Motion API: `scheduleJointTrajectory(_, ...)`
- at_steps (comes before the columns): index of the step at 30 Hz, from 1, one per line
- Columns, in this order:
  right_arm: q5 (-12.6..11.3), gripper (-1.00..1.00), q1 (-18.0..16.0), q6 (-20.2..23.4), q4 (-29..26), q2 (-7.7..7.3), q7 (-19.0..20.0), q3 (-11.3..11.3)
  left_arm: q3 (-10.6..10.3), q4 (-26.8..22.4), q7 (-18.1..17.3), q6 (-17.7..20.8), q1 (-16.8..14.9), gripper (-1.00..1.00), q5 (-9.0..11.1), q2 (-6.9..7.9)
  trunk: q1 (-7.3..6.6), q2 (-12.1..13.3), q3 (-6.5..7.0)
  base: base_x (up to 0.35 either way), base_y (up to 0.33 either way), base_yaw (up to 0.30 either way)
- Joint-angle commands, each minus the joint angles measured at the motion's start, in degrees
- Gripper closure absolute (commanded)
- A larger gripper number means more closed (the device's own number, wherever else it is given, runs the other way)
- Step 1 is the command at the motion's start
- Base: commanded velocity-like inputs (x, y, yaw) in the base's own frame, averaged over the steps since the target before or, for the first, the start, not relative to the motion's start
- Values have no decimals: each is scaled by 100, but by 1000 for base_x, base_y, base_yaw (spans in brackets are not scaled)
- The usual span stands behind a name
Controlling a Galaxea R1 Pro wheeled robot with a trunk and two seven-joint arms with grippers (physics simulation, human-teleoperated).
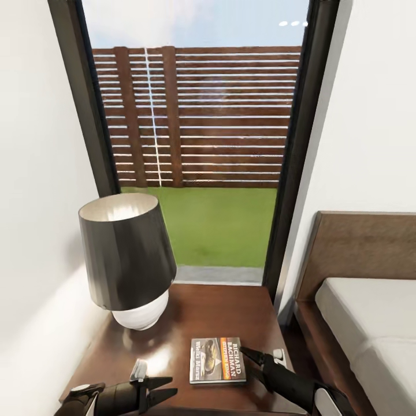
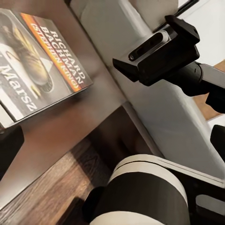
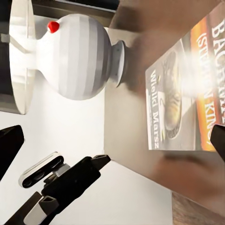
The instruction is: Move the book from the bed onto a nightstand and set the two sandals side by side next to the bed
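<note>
A glossy dark-brown nightstand stands between a white wall and the bed in the bedroom, below a tall black-framed window looking onto a slatted wooden fence and grass. The book, a thin paperback lettered "Richard Bachman" beside an orange band, lies flat near the nightstand's front edge. Behind it and toward the wall stands a lamp with a tapered dark shade and a rounded white ribbed base. The left gripper hovers beside the book with its black fingers spread and empty; the right gripper sits at the book's other side, just touching or nearly so, and whether its fingers are parted cannot be told. The bed's flat wooden headboard and light-grey mattress are cut off at the frame edge. Wood-plank floor shows below the nightstand in the left wrist view.
</note>
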Motion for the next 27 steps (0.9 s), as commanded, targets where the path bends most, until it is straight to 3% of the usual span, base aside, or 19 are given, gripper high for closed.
scheduleJointTrajectory(1, -46, -100, -3, 30, 0, -5, -8, 14, 42, -6, -38, 61, -5, -100, -60, -7, -24, 39, 13, 0, 0, 0)
scheduleJointTrajectory(22, 23, -100, 13, 21, 23, -54, 4, 36, 44, -6, 61, 61, -5, -100, -69, -7, -485, 881, 390, 0, 0, 0)
scheduleJointTrajectory(24, 30, -100, 18, 20, 58, -123, 6, 34, 45, -6, 103, 61, -5, -100, -69, -3, -529, 962, 426, 0, 0, 0)
scheduleJointTrajectory(25, 33, -100, 20, 12, 121, -269, 9, 33, 47, -6, 135, 61, -5, -100, -69, 1, -551, 1002, 444, 0, 0, 0)
scheduleJointTrajectory(27, 37, -100, 26, -103, 349, -799, 26, 36, 46, -6, 177, 61, -5, -100, -69, 12, -595, 1082, 480, 0, 0, 0)
